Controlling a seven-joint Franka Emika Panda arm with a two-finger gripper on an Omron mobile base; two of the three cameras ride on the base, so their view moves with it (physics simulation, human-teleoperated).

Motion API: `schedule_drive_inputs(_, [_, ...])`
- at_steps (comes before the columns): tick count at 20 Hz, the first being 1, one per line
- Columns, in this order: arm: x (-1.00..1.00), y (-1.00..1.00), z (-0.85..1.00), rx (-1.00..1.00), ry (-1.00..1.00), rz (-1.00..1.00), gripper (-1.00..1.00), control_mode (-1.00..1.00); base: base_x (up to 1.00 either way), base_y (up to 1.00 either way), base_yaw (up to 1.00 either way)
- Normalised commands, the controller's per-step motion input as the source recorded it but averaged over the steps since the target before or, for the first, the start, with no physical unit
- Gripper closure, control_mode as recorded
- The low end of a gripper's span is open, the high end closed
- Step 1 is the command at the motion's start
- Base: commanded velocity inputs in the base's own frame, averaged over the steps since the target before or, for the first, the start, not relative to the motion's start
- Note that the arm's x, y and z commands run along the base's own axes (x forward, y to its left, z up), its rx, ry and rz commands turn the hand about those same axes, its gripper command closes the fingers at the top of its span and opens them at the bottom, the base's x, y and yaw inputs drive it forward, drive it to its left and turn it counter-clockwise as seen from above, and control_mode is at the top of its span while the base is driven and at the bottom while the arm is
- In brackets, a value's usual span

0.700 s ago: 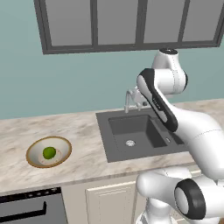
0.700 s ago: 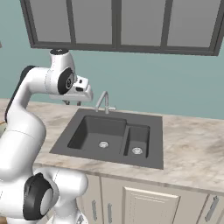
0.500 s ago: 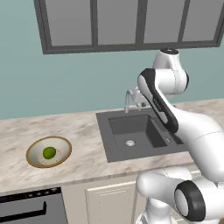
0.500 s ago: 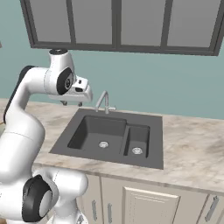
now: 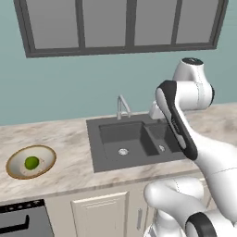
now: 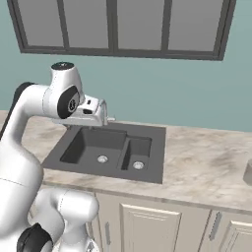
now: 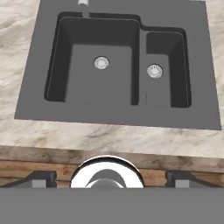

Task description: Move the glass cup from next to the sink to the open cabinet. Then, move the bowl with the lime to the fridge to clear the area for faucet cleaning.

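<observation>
**Hovering in front of the sink, jaws wide and empty**

Hanging in front of the sink [image 7: 118,65], the gripper [image 7: 107,177] points down short of the two dark basins with its fingertips [image 7: 41,178] spread far apart and nothing between them. The faucet [image 5: 121,106] stands at the back edge of the sink. Well off to the left on the marble counter [image 5: 69,148], the bowl [image 5: 31,161] holds the lime [image 5: 31,162].

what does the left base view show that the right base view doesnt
Left base view alone: the bowl with the lime in it, on the counter left of the sink, and the faucet standing clear behind the basin. Right base view alone: the counter stretching right of the sink, with a grey object cut off at the edge. Both: the sink's two basins, the window, the white arm.
</observation>
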Motion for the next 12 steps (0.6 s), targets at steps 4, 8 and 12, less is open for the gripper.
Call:
schedule_drive_inputs(4, [0.00, 0.00, 0.00, 0.00, 0.00, 0.00, -1.00, 1.00, -0.01, -1.00, -0.10])
schedule_drive_inputs(8, [0.00, 0.00, 0.00, 0.00, 0.00, 0.00, -1.00, 1.00, 0.00, -1.00, -0.08])
schedule_drive_inputs(12, [0.00, 0.00, 0.00, 0.00, 0.00, 0.00, -1.00, 1.00, 0.00, -1.00, -0.07])
